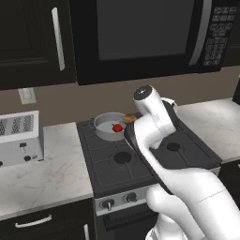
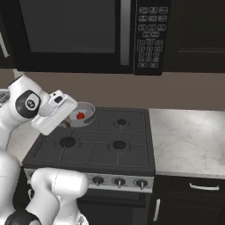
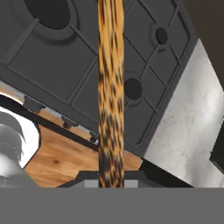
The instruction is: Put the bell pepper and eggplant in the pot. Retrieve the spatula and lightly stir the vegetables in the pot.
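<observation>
The white arm (image 1: 154, 140) rises from the base, bends sharply at its dark elbow and reaches forward and left; its gripper (image 3: 110, 177), jaws apparently clamped on the spatula (image 3: 110, 87), points along the handle.

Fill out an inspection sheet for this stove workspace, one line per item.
Surface: black four-burner stove set between marble counters.
Job's things: pot on the back left burner with the bell pepper inside; no eggplant can be made out; spatula runs straight up from the gripper in the hand view.
Clutter: toaster on the left counter.
Grippers: gripper shut on the spatula handle, raised near the pot.
Cables: nothing seen.
Surroundings: microwave above the stove, dark cabinets, wall outlet, wood floor in the hand view.
</observation>
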Controlling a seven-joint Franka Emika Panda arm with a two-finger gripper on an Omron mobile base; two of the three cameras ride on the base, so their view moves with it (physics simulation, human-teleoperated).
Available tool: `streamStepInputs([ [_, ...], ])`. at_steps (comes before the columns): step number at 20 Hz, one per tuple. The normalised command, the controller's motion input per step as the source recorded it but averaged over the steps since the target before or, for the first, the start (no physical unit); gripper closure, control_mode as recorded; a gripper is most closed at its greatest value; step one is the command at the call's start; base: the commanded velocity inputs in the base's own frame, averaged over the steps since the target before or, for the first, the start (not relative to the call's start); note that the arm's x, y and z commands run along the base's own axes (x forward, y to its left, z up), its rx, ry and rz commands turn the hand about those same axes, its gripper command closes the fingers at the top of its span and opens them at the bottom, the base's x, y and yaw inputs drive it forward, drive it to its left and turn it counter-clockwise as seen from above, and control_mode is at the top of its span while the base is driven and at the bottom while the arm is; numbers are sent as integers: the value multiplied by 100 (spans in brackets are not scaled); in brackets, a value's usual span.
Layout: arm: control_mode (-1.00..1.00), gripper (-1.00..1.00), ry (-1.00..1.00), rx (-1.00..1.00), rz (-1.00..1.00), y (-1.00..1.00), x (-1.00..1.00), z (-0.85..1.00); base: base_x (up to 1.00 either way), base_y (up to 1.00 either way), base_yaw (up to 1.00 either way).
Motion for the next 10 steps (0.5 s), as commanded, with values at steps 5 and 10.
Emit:
streamStepInputs([
  [5, -100, 100, 0, -4, 0, -4, 51, -23, 0, 0, 0],
  [10, -100, 100, 0, -5, 0, 0, 56, -12, 0, 0, 0],
])
